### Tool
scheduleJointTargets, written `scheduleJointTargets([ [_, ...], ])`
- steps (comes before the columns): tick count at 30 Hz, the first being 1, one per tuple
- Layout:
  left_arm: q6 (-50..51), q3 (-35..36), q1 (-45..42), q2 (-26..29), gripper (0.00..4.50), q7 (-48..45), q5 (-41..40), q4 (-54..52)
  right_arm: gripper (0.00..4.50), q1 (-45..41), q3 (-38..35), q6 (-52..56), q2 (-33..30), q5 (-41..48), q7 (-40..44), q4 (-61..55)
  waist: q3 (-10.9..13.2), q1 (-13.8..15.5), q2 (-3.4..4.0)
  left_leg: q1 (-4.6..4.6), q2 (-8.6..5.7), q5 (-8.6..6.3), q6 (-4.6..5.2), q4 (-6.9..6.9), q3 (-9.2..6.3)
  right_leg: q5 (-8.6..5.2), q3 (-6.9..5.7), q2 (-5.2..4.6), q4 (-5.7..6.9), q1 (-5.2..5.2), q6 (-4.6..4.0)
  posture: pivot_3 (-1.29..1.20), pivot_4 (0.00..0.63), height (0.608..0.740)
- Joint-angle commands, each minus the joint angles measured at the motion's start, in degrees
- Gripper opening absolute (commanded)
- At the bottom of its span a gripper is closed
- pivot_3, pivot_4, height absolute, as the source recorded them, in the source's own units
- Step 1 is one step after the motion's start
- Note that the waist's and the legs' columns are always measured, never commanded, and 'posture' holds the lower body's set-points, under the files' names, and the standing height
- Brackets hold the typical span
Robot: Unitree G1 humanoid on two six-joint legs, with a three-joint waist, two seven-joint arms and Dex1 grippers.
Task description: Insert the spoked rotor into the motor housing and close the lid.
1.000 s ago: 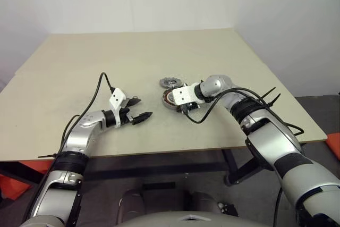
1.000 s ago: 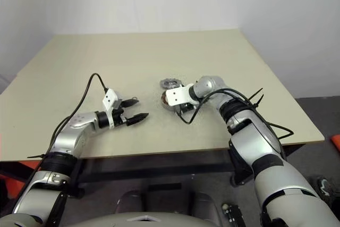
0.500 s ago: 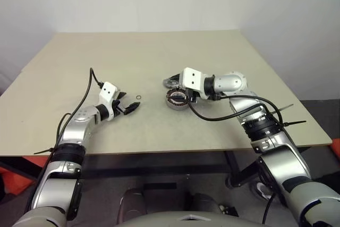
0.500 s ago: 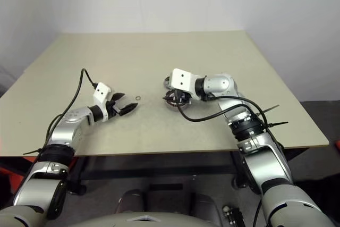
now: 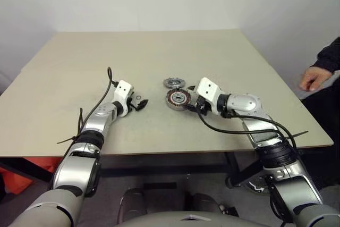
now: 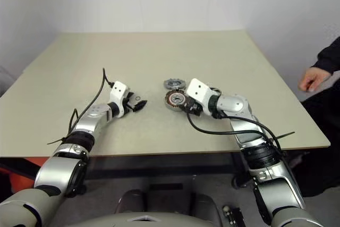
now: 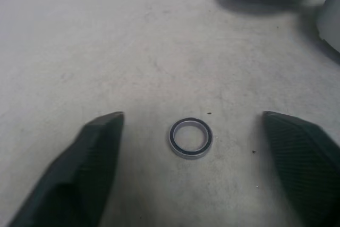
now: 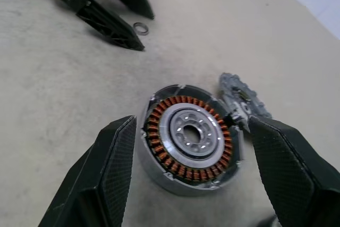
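- The motor housing [image 8: 187,137] lies flat at mid-table, the lid [image 5: 173,82] just beyond it
- The right gripper [image 8: 188,184] is spread wide, empty, jaws flanking the housing
- The left gripper [image 7: 196,168] is wide, straddling a small ring [image 7: 191,137]
- The housing looks heavy and rigid with delicate copper windings; better gripped by its silver outer rim

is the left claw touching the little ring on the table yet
Apart. In the left wrist view the small ring lies flat on the table between the left claw's open fingers, bare surface on both sides.
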Motion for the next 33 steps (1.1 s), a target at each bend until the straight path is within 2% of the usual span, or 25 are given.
scheduleJointTargets([
  [1,-0.2,0.0,0.1,1.5,3.27,0.8,1.7,2.4,3.43,-1.8,-2.1,0.1,-0.9,1.2,-1.3,-1.5,0.0,-0.1,0.0,0.09,0.0,0.0,0.0,0.0,0.01,0.0,0.0,0.0,0.0,0.06,0.01,0.0,0.0,0.74],
  [5,0.2,0.3,0.5,1.7,3.27,0.4,1.4,2.2,3.43,-2.3,-1.8,-0.2,-1.0,1.6,-1.8,-0.8,0.0,-0.2,0.0,0.53,-0.01,0.01,-0.02,-0.14,0.03,-0.02,0.0,0.0,-0.05,0.32,0.03,0.0,0.0,0.74],
  [9,0.8,0.1,1.0,1.9,2.13,0.3,1.7,1.9,3.43,-3.4,-1.7,-0.7,-0.9,1.7,-2.6,0.5,0.0,-0.2,0.0,0.66,-0.01,0.02,-0.04,-0.22,0.04,-0.02,0.0,0.0,-0.07,0.37,0.04,0.0,0.0,0.74],
  [12,1.0,0.2,1.5,2.0,2.13,0.1,1.6,1.5,3.43,-4.0,-1.6,-1.1,-0.9,1.8,-3.1,1.3,0.0,-0.3,0.0,0.7,-0.01,0.03,-0.06,-0.23,0.04,-0.02,0.0,0.01,-0.06,0.37,0.04,0.0,0.0,0.74],
  [16,1.3,0.2,1.7,2.2,1.33,0.2,1.7,1.1,3.43,-4.1,-1.8,-1.3,-1.2,1.9,-3.4,1.5,0.0,-0.3,0.0,0.7,-0.02,0.03,-0.06,-0.24,0.05,-0.02,0.01,0.01,-0.07,0.37,0.03,0.0,0.0,0.74],
  [33,0.9,-0.2,-1.5,1.2,1.33,-3.6,1.5,3.3,3.43,2.7,-3.3,3.0,-2.3,2.5,-7.8,-5.3,0.0,-0.1,0.0,0.7,-0.06,0.04,-0.07,-0.37,0.06,-0.02,0.02,-0.01,-0.13,0.36,0.04,0.0,0.0,0.74],
])
